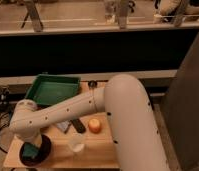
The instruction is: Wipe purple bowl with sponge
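Note:
The purple bowl sits at the front left corner of the wooden table, partly covered by my arm. A teal-green sponge lies inside the bowl, under the end of my arm. My gripper reaches down over the bowl and sits right on the sponge. The white arm stretches from the right across the table and hides a small part of the bowl's inside.
A large green tray stands at the back left of the table. A black oblong object, a small orange bowl and a pale translucent cup lie mid-table. A dark rail runs behind.

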Tool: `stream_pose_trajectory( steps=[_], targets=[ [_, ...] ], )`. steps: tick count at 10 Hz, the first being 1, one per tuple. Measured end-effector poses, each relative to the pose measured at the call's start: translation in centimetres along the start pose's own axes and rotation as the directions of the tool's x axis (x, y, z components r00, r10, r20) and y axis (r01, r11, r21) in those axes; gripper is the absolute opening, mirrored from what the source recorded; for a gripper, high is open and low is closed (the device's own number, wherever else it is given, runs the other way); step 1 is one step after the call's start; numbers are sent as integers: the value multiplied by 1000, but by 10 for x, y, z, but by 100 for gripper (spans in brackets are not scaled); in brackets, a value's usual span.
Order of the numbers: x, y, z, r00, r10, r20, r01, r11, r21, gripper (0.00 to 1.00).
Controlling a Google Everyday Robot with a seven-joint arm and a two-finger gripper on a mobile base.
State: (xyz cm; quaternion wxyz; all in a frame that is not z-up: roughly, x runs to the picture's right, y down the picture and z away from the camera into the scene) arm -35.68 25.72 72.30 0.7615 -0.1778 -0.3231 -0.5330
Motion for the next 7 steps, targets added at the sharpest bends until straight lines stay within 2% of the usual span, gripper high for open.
stream_pose_trajectory(
  steps=[3,7],
  targets=[
    [-9,-9,-1,999,-37,6,37,999,10,0],
    [-17,1,-10,999,-46,12,46,999,-4,0]
  ],
)
